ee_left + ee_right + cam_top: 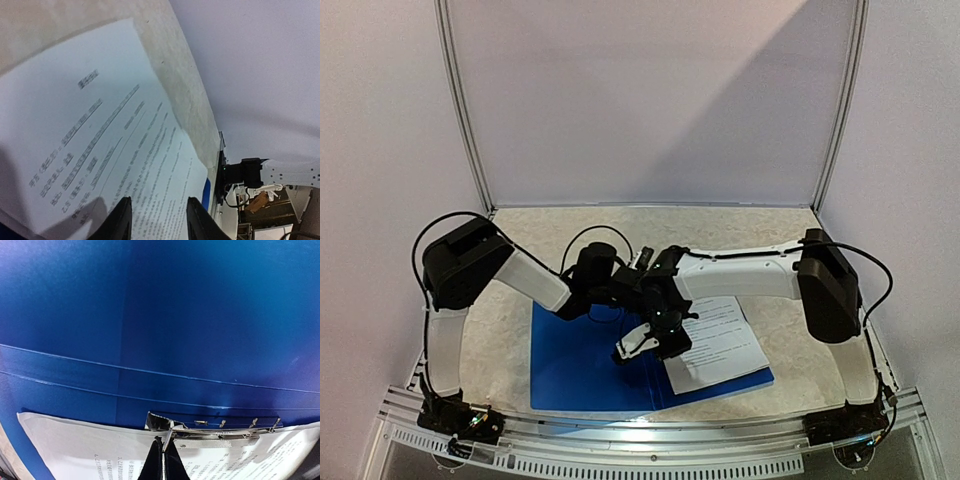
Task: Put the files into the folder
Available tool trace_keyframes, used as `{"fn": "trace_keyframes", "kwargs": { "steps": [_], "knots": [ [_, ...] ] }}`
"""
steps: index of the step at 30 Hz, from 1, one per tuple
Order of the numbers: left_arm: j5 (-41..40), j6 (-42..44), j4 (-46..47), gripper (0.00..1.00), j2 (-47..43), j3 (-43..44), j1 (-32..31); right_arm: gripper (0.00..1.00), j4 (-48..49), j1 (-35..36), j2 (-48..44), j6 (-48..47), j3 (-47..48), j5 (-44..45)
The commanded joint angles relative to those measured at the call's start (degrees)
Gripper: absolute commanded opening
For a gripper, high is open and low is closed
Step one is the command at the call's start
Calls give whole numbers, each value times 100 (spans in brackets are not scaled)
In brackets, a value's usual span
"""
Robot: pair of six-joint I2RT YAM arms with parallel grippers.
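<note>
At the near edge of the worktop, the folder lies open and flat, its blue inside facing up. The files rest on its right half, turned slightly askew to the cover. Their far left corner is hidden under the two wrists, which meet over the middle of the folder.

The top view cannot separate the dark wrists and fingers there, so each gripper is read from its own camera.

The right gripper points down at the spine. Its two dark fingers are pressed together with only a hairline between them, and their tips are at the raised left end of the metal clip. Whether a lip of the clip is caught between them cannot be told, because the tips cover the contact point. The clip lies along the top edge of the sheets, and only a strip of blurred print shows below it. Beyond it, blue plastic crossed by two crease lines fills the frame.

The left gripper hovers low over the printed sheet with its fingers spread well apart and nothing between them. Only the fingertips show, as the frame cuts off the rest. The text under them is too soft to read. A sliver of blue shows past the sheet's far corner, then the speckled worktop, then the right arm's base.
</note>
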Motion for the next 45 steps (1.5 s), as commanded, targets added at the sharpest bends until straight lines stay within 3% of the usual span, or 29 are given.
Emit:
{"fn": "trace_keyframes", "kwargs": {
  "steps": [1,16,38,45],
  "knots": [
    [-47,-396,660,38,436,-344,-123,0,-540,124,607,2,-169,373],
    [-336,-1208,1270,29,1466,-591,-338,0,-550,431,924,-209,616,935],
    [-304,-1302,1268,27,1639,-526,-357,6,-253,593,488,-209,672,1459],
    [-293,-1293,1256,26,1663,-497,-357,2,-257,595,526,-192,665,1306]
  ]
}}
